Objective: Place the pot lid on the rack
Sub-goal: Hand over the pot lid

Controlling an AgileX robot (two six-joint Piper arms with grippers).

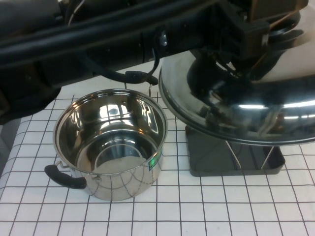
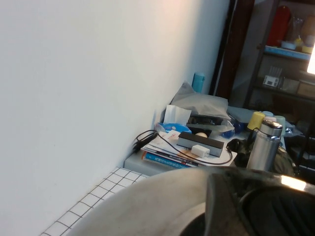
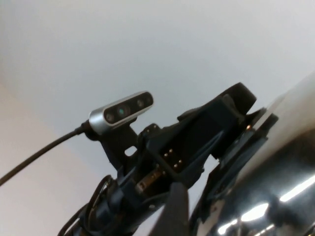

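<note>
High view: a shiny, domed steel pot lid [image 1: 246,103] hangs tilted in the air, above and just in front of the rack [image 1: 216,157], a dark grey plastic tray with thin wire loops. Both arms reach in from above. The left hand [image 1: 256,29] sits at the lid's top, apparently clamped there; the right hand is hidden, so whether it is open or closed cannot be told. The tilt likely prepares the lid's edge to slot between the wires. To the left, a deep polished steel pot [image 1: 110,142] with black handles stands empty on the counter [image 1: 206,206], which wears a white cloth with a thin dark grid.

Left wrist view: the lid's [image 2: 147,206] grey curved surface fills the lower part, with a pale wall and cluttered shelves beyond.

Right wrist view: the left arm's black wrist and silver camera [image 3: 120,112] appear against a pale ceiling, beside the lid's [image 3: 275,196] mirrored rim.
</note>
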